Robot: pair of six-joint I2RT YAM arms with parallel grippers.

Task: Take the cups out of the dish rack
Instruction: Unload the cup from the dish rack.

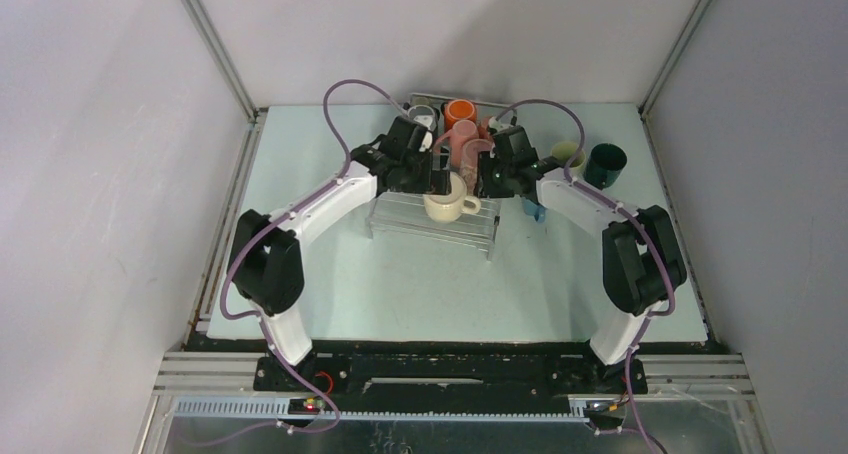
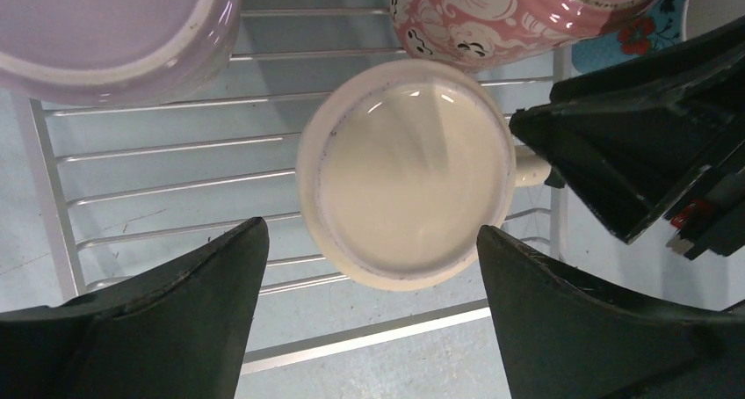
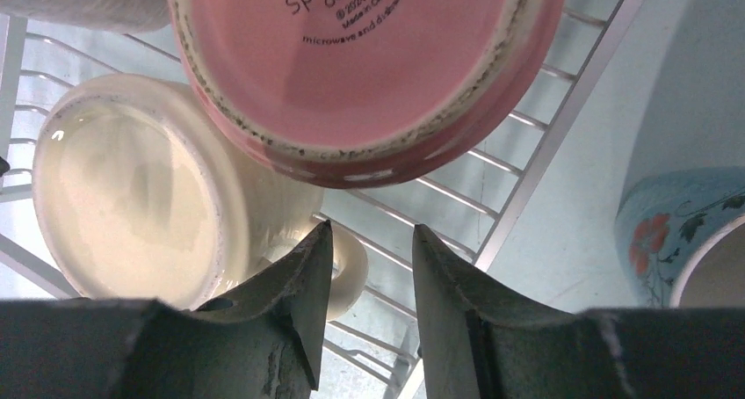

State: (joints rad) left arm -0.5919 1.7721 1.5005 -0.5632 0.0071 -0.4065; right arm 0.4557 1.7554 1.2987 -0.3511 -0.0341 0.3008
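Note:
The dish rack [image 1: 400,214] sits mid-table. A cream cup [image 1: 447,202] stands upside down on its front wires, with pink cups [image 1: 462,139], an orange one [image 1: 460,111] and a grey one [image 1: 422,114] behind. My left gripper [image 2: 369,228] hangs open over the cream cup [image 2: 408,175], one finger on either side of it, touching nothing. My right gripper [image 3: 372,227] is beside that cup [image 3: 132,206]. Its jaws stand a little apart at the cup's handle [image 3: 356,272], and the gap between them is not closed. A pink cup's base [image 3: 369,56] is just above.
A lilac cup [image 2: 105,30] and a patterned pink cup [image 2: 492,12] crowd the rack wires [image 2: 176,140]. A blue floral cup [image 3: 676,241] stands on the table right of the rack. A teal cup [image 1: 605,164] and a pale green cup [image 1: 568,156] stand further right.

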